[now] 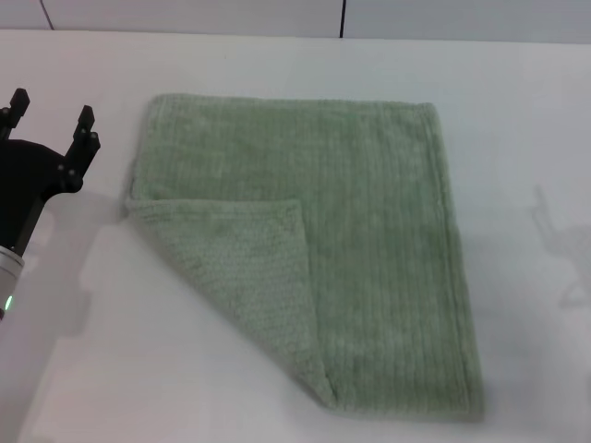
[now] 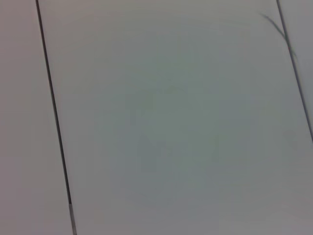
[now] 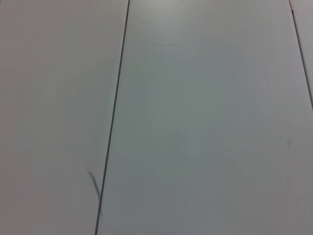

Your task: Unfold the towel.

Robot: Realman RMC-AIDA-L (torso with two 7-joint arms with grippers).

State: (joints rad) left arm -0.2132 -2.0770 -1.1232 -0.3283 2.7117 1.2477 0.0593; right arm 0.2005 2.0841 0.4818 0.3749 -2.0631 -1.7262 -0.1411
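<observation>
The pale sage-green towel (image 1: pixel 369 249) lies flat on the white table (image 1: pixel 517 111) in the head view. Its near left corner is folded over onto the towel, forming a triangular flap (image 1: pixel 249 263) that shows the underside. My left gripper (image 1: pixel 51 120) is open and empty, raised at the table's left side, a short way left of the towel's far left corner. My right gripper is out of view. Both wrist views show only pale panels with dark seams, no towel.
A wall with dark seams (image 1: pixel 343 17) runs behind the table's far edge. A faint shadow (image 1: pixel 559 240) falls on the table right of the towel.
</observation>
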